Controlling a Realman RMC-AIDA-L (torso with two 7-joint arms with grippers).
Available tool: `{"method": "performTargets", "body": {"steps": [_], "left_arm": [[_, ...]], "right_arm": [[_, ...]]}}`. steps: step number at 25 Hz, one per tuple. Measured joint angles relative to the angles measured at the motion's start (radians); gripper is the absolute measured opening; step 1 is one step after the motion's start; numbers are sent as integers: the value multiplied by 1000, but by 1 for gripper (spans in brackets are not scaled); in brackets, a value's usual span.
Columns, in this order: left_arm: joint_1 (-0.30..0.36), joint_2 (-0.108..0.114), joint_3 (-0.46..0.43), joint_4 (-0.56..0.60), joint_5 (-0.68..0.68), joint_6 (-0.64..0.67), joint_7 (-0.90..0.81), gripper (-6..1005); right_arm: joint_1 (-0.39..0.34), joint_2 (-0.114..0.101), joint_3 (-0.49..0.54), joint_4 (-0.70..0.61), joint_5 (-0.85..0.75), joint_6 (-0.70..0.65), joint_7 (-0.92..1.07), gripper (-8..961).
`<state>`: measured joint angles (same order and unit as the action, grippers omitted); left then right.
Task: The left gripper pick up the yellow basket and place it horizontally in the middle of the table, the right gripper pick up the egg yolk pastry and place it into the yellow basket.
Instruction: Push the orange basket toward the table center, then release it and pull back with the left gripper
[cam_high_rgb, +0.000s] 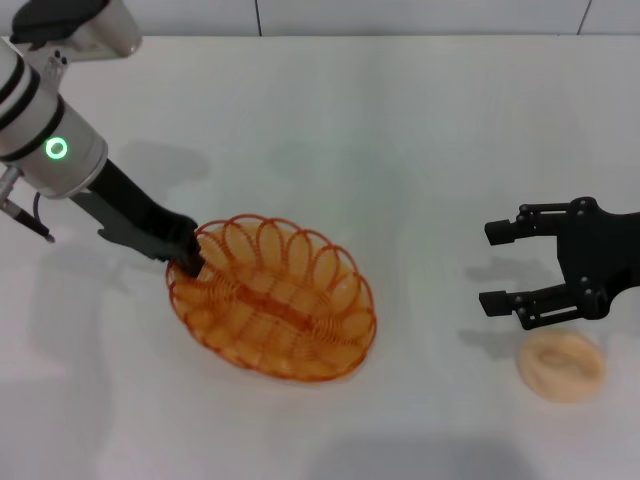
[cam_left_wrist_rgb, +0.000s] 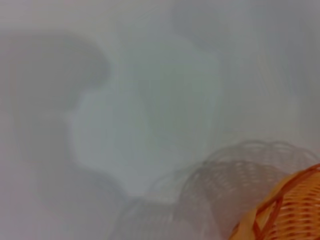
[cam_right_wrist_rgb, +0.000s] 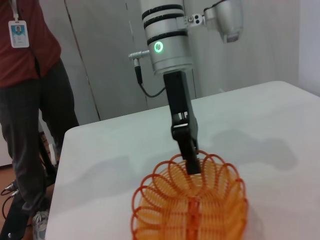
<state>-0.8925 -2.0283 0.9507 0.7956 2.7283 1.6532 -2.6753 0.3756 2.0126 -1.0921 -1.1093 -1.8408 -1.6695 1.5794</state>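
White worktop (cam_high_rgb: 400, 150) carries the yellow basket (cam_high_rgb: 272, 298) near its middle and the egg yolk pastry (cam_high_rgb: 561, 366) well off to the right.
Left gripper (cam_high_rgb: 188, 258) is clamped on the basket's looped rim at its left end; right gripper (cam_high_rgb: 505, 266) hovers spread wide just beside the pastry, not touching it.

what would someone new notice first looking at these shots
The yellow basket, bright orange on the white table, sits left of centre with the left claw at its far-left rim. To the right, the right claw hovers open just beyond the egg yolk pastry, which lies alone near the front edge.
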Motion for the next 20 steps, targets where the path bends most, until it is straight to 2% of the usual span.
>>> {"method": "performTargets", "body": {"steps": [10, 20], "left_arm": [[-7, 14, -70, 1, -103, -33, -122, 91], [6, 4, -108, -35, -210, -75, -199, 82]], "right_arm": [[5, -1, 0, -2, 0, -12, 1, 827], [6, 0, 1, -2, 0, -29, 0, 827]]}}
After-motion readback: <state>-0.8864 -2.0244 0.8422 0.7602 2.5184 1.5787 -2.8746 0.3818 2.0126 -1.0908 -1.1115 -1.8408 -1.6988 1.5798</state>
